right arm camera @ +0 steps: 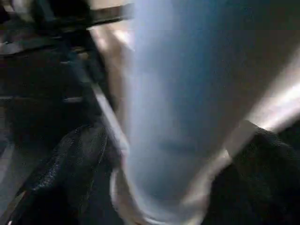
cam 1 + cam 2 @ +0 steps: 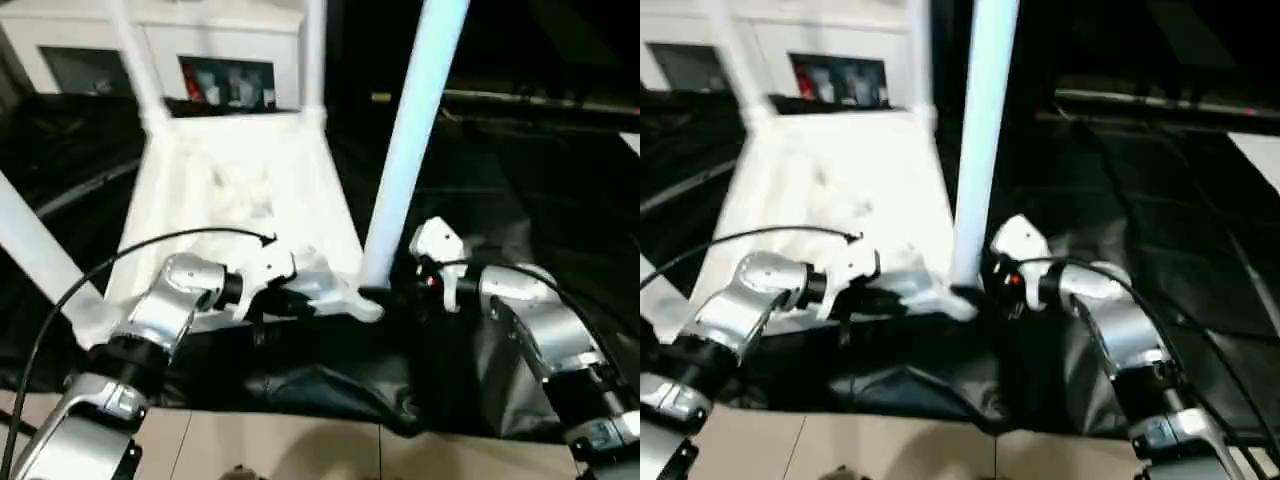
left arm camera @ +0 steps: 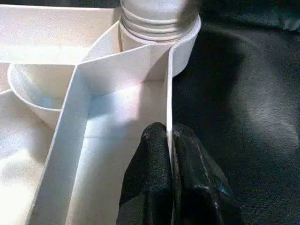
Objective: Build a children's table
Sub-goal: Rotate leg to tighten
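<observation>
The table top [image 2: 235,190] lies upside down on black sheeting [image 2: 520,200], ribs up, and three legs already stand in its corner sockets. The fourth leg [image 2: 410,140] rises from the near corner socket [image 3: 185,40], right in front of the right pincer [image 2: 400,292] and just to the right of the left one. In the left wrist view its threaded base sits in the socket, a few ridges showing above the rim, so it looks not quite home.

The left pincer [image 3: 169,164] is clamped on the top's thin side wall, one finger inside, one outside, just short of that socket. The right pincer sits at the foot of the leg; it is open, not yet gripping.

Judging by the look, this is light, hollow plastic: stiff enough, but smooth and slippery. The leg is best held low near the socket, where it's thickest. The wall may flex, so the top wants steadying close to the corner. A white cabinet [image 2: 150,50] stands well beyond.
</observation>
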Available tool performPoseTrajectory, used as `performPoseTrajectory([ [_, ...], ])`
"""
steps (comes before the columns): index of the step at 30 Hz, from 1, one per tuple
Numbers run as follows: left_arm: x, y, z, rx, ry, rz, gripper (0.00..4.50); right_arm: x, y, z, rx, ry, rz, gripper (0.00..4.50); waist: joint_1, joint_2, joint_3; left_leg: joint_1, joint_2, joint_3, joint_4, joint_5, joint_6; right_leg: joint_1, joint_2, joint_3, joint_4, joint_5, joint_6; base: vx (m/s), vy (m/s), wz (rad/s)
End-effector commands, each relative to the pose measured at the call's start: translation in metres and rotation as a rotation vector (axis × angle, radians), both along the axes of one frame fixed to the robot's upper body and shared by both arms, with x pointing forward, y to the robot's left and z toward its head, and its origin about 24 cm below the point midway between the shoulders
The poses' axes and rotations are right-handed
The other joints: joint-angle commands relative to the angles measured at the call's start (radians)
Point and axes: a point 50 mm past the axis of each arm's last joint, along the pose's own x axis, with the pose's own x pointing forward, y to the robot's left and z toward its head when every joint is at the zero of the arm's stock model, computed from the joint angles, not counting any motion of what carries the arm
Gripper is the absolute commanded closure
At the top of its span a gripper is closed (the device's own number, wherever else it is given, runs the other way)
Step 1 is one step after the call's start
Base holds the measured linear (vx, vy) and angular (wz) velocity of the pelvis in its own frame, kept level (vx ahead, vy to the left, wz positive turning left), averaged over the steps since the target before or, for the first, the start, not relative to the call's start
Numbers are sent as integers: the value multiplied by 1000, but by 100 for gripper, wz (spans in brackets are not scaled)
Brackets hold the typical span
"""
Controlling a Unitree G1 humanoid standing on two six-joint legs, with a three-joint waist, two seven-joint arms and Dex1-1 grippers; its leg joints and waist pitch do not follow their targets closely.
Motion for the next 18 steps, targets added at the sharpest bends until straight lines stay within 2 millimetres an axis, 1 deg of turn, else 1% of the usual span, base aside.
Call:
performPoseTrajectory([
  [1,0,-15,18,-102,-51,-67,450,-4,1,0,-13,16,38,23,-6,-17,-63,8,25,0,-70,-242,51,55,-54,49,-71,-377,-148,0,0,0],
  [2,1,-15,19,-101,-52,-65,450,-4,3,-2,-19,17,39,23,-4,-16,-64,9,24,-1,-70,-239,48,55,-56,49,-72,-388,-142,0,0,0],
  [3,1,-14,20,-99,-51,-64,450,-3,4,-3,-28,16,42,23,-5,-18,-64,5,23,-2,-70,-232,45,55,-56,49,-71,-390,-139,0,0,0],
  [6,1,-13,21,-94,-51,-59,450,-2,5,-4,-47,11,40,23,-5,-16,-64,6,23,-3,-69,-229,40,53,-56,50,-70,-393,-137,0,0,0],
  [7,1,-13,21,-93,-52,-57,450,0,5,-5,-46,11,30,23,-5,-17,-64,5,22,-2,-68,-224,40,54,-54,49,-69,-387,-136,0,0,0],
  [10,2,-12,21,-90,-54,-55,450,1,7,-4,-44,10,21,56,-6,-18,-65,4,22,-3,-67,-216,42,55,-54,49,-66,-365,-141,0,0,0],
  [12,2,-12,21,-88,-54,-54,450,2,8,-5,-42,12,18,56,-7,-18,-66,3,22,-3,-67,-211,42,56,-53,49,-65,-355,-146,0,0,0],
  [14,2,-12,21,-86,-55,-53,450,2,8,-6,-52,9,21,86,-8,-17,-65,3,21,-2,-67,-217,42,56,-53,48,-66,-362,-145,0,0,0],
  [15,2,-12,21,-85,-54,-52,450,2,8,-7,-58,8,21,95,-8,-19,-65,3,21,-3,-67,-220,40,56,-54,48,-67,-374,-140,0,0,0],
  [16,2,-12,21,-84,-54,-51,450,2,8,-7,-61,7,21,99,-8,-17,-65,4,21,-3,-67,-221,39,55,-54,48,-68,-380,-138,0,0,0],
  [17,2,-11,21,-82,-53,-51,450,2,8,-9,-73,2,18,114,-8,-15,-65,4,21,-3,-67,-220,39,56,-54,48,-68,-378,-139,0,0,0],
  [18,2,-11,20,-80,-52,-51,450,2,8,-10,-78,0,17,114,-8,-16,-65,4,21,-3,-67,-221,38,55,-54,48,-68,-377,-139,0,0,0],
])
